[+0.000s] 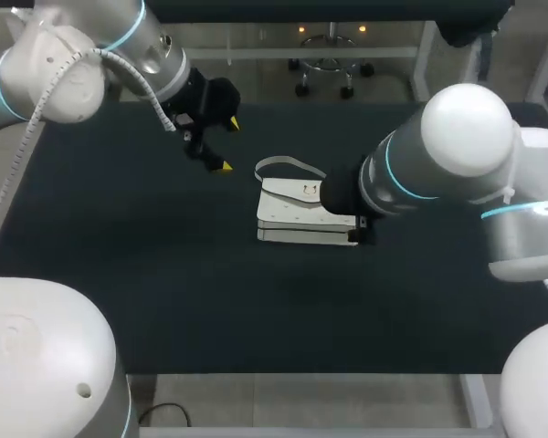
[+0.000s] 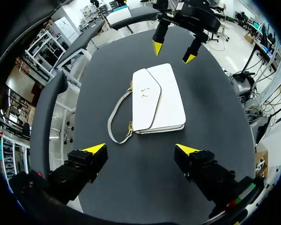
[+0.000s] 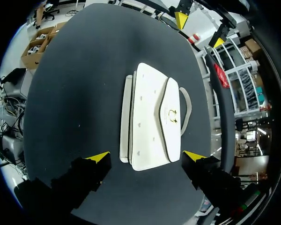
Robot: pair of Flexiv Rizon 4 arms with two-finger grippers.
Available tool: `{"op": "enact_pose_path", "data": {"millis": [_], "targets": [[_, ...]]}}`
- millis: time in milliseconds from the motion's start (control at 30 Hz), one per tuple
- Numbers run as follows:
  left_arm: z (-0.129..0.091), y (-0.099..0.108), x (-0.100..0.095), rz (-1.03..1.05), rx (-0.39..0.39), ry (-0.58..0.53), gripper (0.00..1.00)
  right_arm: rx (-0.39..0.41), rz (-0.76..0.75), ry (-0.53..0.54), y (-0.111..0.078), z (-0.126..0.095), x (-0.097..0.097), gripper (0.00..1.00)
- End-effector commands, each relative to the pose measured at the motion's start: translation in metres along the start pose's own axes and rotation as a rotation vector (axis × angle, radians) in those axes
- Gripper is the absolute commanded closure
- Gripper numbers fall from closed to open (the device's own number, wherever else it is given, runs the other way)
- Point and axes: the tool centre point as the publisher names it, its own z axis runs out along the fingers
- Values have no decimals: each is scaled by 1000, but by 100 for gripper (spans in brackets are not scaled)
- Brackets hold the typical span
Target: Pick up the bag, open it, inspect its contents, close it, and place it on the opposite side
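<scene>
Head view: right arm [image 1: 438, 164] hides right tool [image 3: 147, 156] and part of bag [image 1: 292, 212].

A white bag [image 2: 157, 101] lies flat on the dark table [image 2: 215, 117] just ahead of the left gripper [image 2: 141, 150], whose fingers are spread wide and touch nothing. The bag's flap [image 2: 146, 96] is down, with a small gold clasp [image 2: 144, 92] on it, and a pale strap [image 2: 116, 117] bows out from the long edge on the flap side. At the bag's far end hangs the right gripper [image 2: 173, 52], fingers apart, tips near the bag but clear of it.
</scene>
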Motion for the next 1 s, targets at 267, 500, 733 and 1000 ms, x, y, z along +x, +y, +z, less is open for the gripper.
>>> {"op": "enact_pose_path", "data": {"millis": [267, 500, 733, 1000], "targets": [[9, 2, 5, 163, 94, -55, 0, 40, 12, -90, 17, 22, 6, 0], [10, 2, 2, 228, 116, -54, 0, 28, -4, -141, 11, 31, 7, 3], [11, -4, 0, 276, 119, -30, 0, 24, -26, -165, 6, 39, 8, 12], [12, -11, 1, 313, 122, -16, 0, 28, -38, -166, -2, 48, 6, 54]]}}
